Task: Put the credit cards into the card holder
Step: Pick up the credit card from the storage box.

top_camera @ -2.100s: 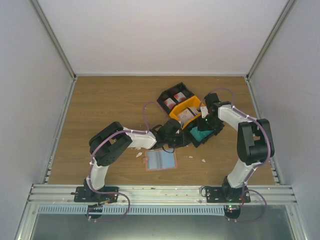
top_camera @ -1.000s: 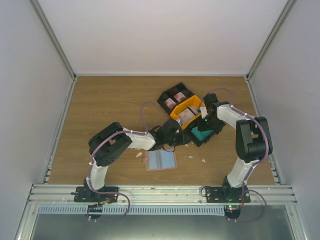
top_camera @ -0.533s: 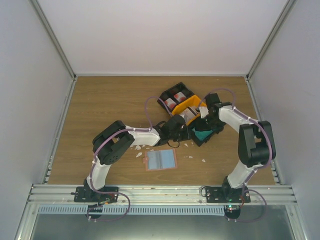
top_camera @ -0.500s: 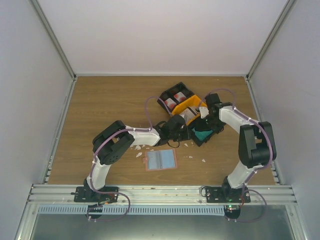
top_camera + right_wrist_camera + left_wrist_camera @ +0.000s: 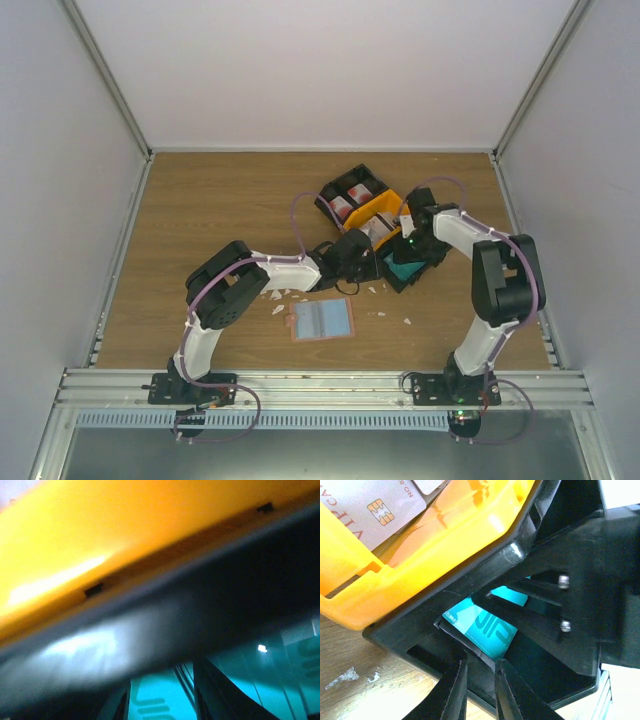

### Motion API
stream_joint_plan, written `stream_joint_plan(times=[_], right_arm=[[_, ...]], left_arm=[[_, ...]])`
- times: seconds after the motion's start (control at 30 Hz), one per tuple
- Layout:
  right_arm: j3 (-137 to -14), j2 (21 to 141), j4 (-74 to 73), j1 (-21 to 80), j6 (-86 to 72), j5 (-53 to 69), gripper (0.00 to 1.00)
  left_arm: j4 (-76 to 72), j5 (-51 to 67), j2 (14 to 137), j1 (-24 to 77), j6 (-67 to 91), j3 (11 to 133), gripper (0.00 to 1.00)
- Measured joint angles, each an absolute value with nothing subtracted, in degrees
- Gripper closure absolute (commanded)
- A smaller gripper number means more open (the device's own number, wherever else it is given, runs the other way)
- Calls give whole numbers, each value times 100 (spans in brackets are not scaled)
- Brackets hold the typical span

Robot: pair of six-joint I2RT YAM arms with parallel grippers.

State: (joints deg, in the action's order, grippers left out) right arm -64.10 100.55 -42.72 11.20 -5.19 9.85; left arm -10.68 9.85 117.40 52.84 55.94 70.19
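Lying flat in a black bin beyond the middle of the worktop, the teal credit cards showed only partly under the bin's rim. An orange bin sat right against that bin, with white credit cards inside it. The card holder lay opened flat on the worktop, nearer the arms and apart from the bins.

The left arm rose from its base to a raised elbow, then stretched low to the right. The left jaws stood narrow at the black bin's near wall; whether they pinched it I could not tell. The right arm was folded at a high elbow, its forearm reaching left and its wrist tipped down into the black bin. There the right jaws stood parted just above the teal cards. White crumbs dotted the worktop beside the holder.
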Motion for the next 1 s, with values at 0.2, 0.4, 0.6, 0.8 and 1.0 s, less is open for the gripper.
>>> stream_joint_plan(times=[0.2,0.4,0.6,0.8,1.0], right_arm=[[-6643,10385,-4298,1282,-489,851,78],[-6632,10350,-4257,1313,-510,738,83],[-6381,9994,-4101,1393,-655,659,82],[-6219,9577,-4150,1627,-845,642,82],[-6169,9351,-4283,1848,-980,690,82]], left_arm=[[-1052,980,11764,5284,5592,7037,83],[-1041,980,11773,5284,5592,7041,84],[-1028,980,11775,5282,5592,7043,85],[-963,993,11795,5273,5592,7098,85],[-956,1000,11804,5273,5594,7109,85]])
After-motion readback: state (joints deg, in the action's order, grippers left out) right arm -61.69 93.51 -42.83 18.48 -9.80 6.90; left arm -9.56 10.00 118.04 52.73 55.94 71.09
